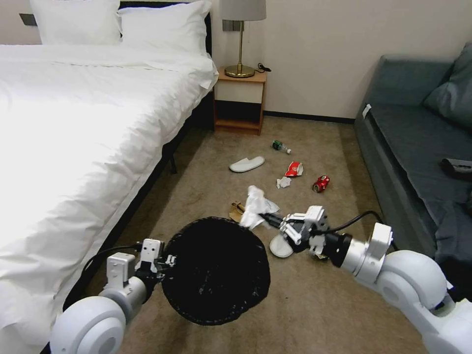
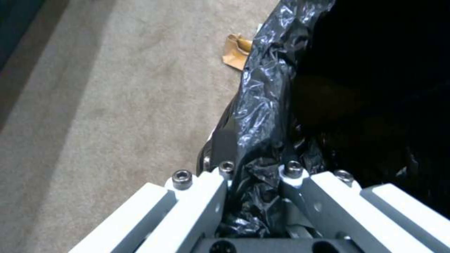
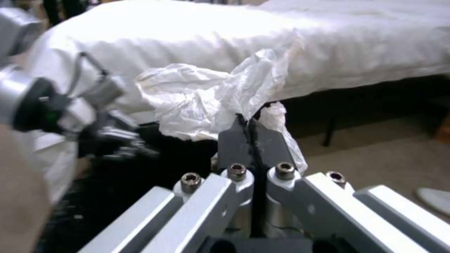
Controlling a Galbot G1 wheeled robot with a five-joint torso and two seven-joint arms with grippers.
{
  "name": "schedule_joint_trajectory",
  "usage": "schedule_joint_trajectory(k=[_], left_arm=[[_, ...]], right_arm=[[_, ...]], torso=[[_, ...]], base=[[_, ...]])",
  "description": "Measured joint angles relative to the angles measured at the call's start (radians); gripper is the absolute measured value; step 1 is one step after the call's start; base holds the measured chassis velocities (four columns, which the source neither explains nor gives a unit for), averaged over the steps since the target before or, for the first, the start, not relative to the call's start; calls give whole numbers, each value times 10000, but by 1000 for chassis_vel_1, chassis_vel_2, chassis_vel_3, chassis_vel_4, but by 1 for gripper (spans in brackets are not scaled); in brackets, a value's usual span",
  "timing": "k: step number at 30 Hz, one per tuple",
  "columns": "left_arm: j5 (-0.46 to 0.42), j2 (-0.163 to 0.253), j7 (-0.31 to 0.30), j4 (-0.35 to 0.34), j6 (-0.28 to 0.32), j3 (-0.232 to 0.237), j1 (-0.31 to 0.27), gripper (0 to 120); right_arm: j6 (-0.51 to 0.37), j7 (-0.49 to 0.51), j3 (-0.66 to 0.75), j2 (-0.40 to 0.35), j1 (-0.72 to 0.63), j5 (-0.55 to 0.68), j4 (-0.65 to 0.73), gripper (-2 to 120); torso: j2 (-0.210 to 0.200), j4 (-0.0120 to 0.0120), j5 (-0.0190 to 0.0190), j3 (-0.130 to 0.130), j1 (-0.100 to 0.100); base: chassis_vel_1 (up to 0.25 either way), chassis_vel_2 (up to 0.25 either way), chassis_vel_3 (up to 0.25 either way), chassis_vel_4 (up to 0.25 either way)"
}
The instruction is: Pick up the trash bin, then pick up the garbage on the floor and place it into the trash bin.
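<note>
White tissue (image 1: 255, 209) pinched in right gripper (image 1: 269, 220) at trash bin (image 1: 216, 270) rim.
Left gripper (image 1: 167, 260) clamps the bin's rim; slippers (image 1: 247, 164), can (image 1: 321, 183), bottle (image 1: 280, 145) remain on carpet.

glossy black trash bin (image 1: 216, 273), crumpled white tissue (image 1: 255, 206), red crushed can (image 1: 321, 183), red-and-white wrapper (image 1: 294, 169), green bottle (image 1: 279, 145), white slipper (image 1: 247, 164), tan paper bag (image 2: 237, 51), beige carpet (image 1: 305, 305), white bed (image 1: 73, 128), blue-grey sofa (image 1: 413, 132).
</note>
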Motion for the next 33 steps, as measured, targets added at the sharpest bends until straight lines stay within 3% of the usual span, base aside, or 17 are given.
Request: schedule_joint_trajectory(k=[8, 14, 16, 27, 29, 31, 33], left_arm=[[40, -4, -99, -32, 1, 156, 37, 2], [63, -39, -104, -111, 0, 82, 131, 2], [81, -165, -108, -178, 1, -20, 207, 2], [75, -228, -105, -192, 2, -94, 187, 2], [62, -227, -87, -192, 2, -95, 164, 2], [57, -226, -81, -192, 2, -96, 159, 2], [52, -226, -74, -193, 2, -96, 157, 2]], right_arm=[[-192, 320, -1301, -148, -58, -760, 610, 0], [-205, 389, -1495, -310, -283, -1185, 708, 1], [-29, 320, -1557, -391, -275, -1713, 647, 22], [2, 344, -1698, -343, -192, -1916, 515, 55], [18, 409, -1659, -320, -167, -1915, 506, 69], [19, 440, -1631, -314, -161, -1895, 522, 72], [24, 542, -1522, -300, -144, -1783, 604, 84]], torso=[[0, 2, 1, 0, 0], [0, 1, 1, 0, -1], [0, 1, 1, -1, 0], [0, 1, 1, 0, 0], [0, 1, 1, 0, 0], [0, 1, 1, 0, 0], [0, 1, 1, 0, 0]], base=[[0, 0, 0, 0], [0, 0, 0, 0], [0, 0, 0, 0], [0, 0, 0, 0], [0, 0, 0, 0], [0, 0, 0, 0], [0, 0, 0, 0]])
